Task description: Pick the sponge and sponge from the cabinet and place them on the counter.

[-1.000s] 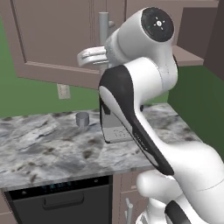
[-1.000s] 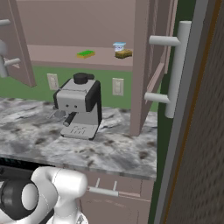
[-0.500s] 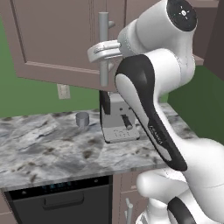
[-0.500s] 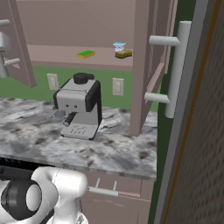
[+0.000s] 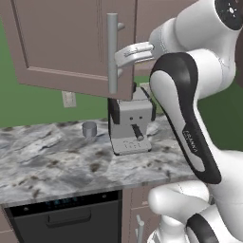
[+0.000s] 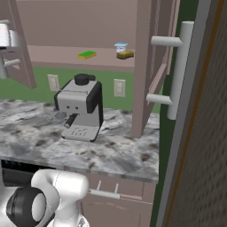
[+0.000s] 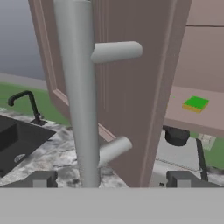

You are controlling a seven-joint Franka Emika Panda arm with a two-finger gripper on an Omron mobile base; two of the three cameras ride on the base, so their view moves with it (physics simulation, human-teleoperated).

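Observation:
Inside the open cabinet [image 6: 66,22], the green sponge [image 6: 87,55] with a yellow layer and the tan sponge [image 6: 125,54] lie on the shelf. The hand view catches the green sponge [image 7: 195,103] past the door's edge. My gripper [image 5: 121,58] is open at the left door's grey bar handle [image 5: 112,52]. In the hand view my gripper [image 7: 113,179] has that handle [image 7: 78,87] standing between its fingertips, nearer the left one. It holds nothing. The marble counter [image 5: 47,161] runs below.
A white cup with a blue rim [image 6: 120,47] stands behind the tan sponge. A coffee machine [image 5: 130,123] and a small grey cup [image 5: 89,129] sit on the counter. The right door's handle [image 6: 179,71] juts out off to the right. A black sink [image 7: 17,140] and faucet [image 7: 26,103] lie left.
The arm's upper links have swung to the right and upward. The gripper has moved to the right beside the left door's handle with its jaws wide. The sponges have not moved.

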